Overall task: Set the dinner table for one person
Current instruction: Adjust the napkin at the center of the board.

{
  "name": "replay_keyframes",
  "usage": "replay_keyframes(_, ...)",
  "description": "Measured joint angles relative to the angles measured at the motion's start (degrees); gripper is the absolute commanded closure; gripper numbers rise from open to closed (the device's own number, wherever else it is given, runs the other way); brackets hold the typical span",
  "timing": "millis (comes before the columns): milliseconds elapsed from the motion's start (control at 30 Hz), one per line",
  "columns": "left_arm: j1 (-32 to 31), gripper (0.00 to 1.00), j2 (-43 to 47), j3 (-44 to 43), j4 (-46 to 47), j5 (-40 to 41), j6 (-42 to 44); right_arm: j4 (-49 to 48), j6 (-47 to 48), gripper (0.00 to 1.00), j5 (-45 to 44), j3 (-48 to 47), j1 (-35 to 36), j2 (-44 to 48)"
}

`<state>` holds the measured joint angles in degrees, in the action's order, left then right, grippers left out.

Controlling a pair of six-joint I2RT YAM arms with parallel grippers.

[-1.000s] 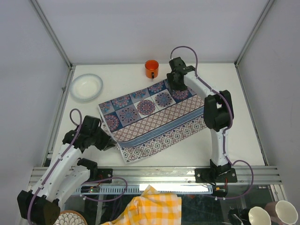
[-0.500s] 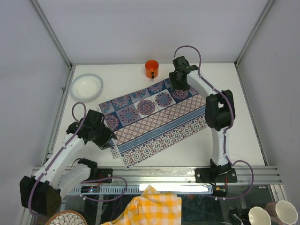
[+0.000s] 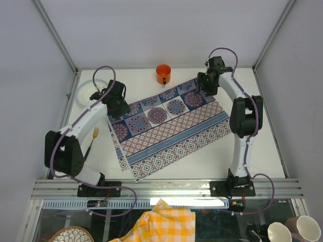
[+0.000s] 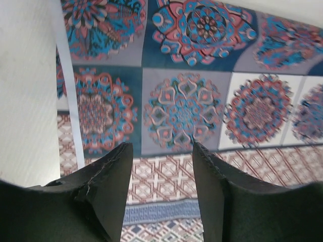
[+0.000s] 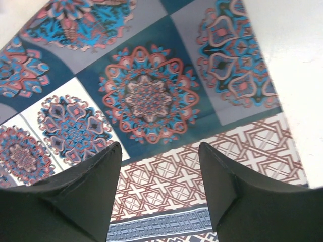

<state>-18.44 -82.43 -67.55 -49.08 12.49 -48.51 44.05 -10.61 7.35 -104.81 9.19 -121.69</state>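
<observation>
Hovering with jaws apart and empty, the left gripper [image 4: 162, 151] and right gripper [image 5: 159, 151] sat over the far corners of the patterned cloth [image 3: 171, 132], which lay flat and skewed on the white dinner table [image 3: 263, 151]; I'd have lifted both straight up so nothing snagged it

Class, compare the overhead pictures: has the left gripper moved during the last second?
Yes. The left gripper has travelled from the patterned cloth's near-left corner to its far-left corner, ending beside the white plate, which stayed put.
</observation>
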Motion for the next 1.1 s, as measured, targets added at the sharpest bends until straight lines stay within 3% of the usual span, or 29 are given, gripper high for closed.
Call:
replay_keyframes(267,-0.74,0.53,-21.33,-4.87,1.01,4.31,5.07,-0.74,-0.07,0.35,3.5,0.24,1.53,0.0)
replay_keyframes(433,-2.78,0.48,-27.58,-10.36,-2.03,11.87,6.16,-0.98,-0.11,0.35,4.02,1.27,1.49,0.0)
replay_keyframes(600,-3.63,0.39,-27.36,-12.46,-4.74,20.11,5.7,-1.01,-0.37,0.35,4.31,1.66,1.49,0.0)
replay_keyframes(733,-3.41,0.38,-25.59,-11.06,-6.19,23.65,4.37,-1.64,-0.46,0.36,4.74,2.54,1.49,0.0)
replay_keyframes(867,-1.64,0.37,-22.95,-9.38,-6.67,25.0,2.86,-1.81,-0.46,0.36,4.98,4.04,1.49,0.0)
replay_keyframes(1100,7.72,0.35,-17.4,-2.67,-1.01,21.24,4.31,-2.08,-0.46,0.35,5.22,4.66,1.49,0.04)
